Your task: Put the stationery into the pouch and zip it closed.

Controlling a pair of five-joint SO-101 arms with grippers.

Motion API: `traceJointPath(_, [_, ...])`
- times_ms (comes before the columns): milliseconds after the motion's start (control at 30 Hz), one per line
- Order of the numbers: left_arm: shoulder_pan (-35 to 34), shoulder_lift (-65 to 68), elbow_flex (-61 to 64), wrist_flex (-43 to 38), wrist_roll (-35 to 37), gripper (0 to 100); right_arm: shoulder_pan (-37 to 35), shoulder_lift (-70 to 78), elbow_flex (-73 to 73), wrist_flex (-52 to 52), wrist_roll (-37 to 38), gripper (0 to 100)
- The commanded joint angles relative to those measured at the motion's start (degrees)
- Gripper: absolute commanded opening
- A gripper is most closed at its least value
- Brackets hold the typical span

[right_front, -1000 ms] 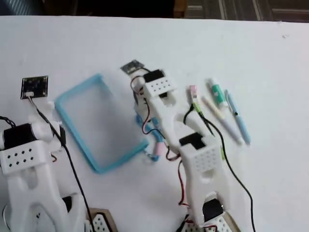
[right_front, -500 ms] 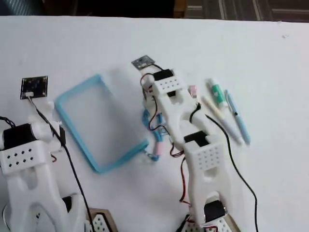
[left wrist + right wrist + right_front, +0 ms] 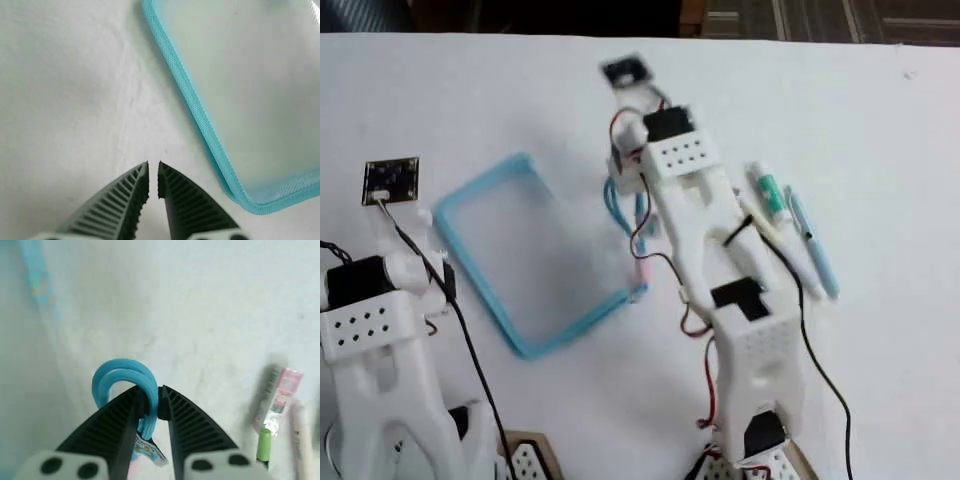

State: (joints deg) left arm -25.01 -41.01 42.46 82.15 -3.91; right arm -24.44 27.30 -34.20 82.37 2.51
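My right gripper point(image 3: 150, 407) is clamped on a blue cord loop point(image 3: 117, 372), just beside the blue-edged pouch point(image 3: 475, 272) lying flat on the table point(image 3: 880, 110). My left gripper point(image 3: 153, 175) has its jaws pressed together, hanging near the pouch's rim. The pens point(image 3: 810, 243) lie beyond my right arm.

Pouch point(image 3: 240, 100): frosted translucent plastic panel, bordered in blue woven cloth tape of coarse weave, just ahead of the left gripper point(image 3: 153, 175). Both grippers' fingers point(image 3: 120, 205): dark matt plastic, ribbed. Blue cord loop point(image 3: 117, 370) pinched in the right gripper point(image 3: 152, 402): smooth, slightly glossy. Table point(image 3: 65, 90) beneath: white, matt.
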Motion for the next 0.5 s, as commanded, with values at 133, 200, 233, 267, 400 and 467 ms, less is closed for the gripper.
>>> traceJointPath(133, [-0.22,0.04,-2.73,0.26,0.18,6,-0.13,-18.68,-7.3,0.04,-1.85,1.7])
traceJointPath(200, [-0.22,0.04,-2.81,0.26,0.44,7,-0.13,-22.64,-7.3,0.04,-1.85,1.7])
traceJointPath(233, [-0.22,0.04,-2.99,0.26,0.53,7,-0.13,-24.48,-7.3,0.04,-1.85,1.7])
traceJointPath(267, [-0.22,0.04,-3.78,0.35,0.53,7,-0.13,-26.51,-7.3,-0.04,-1.85,1.7])
traceJointPath(400, [-0.31,0.04,-12.75,5.1,0.62,7,-0.13,-34.07,-7.3,-2.95,-1.76,1.7])
traceJointPath(467, [-0.31,0.04,-19.87,8.18,0.62,7,-0.13,-38.02,-7.3,-5.93,-1.76,1.7])
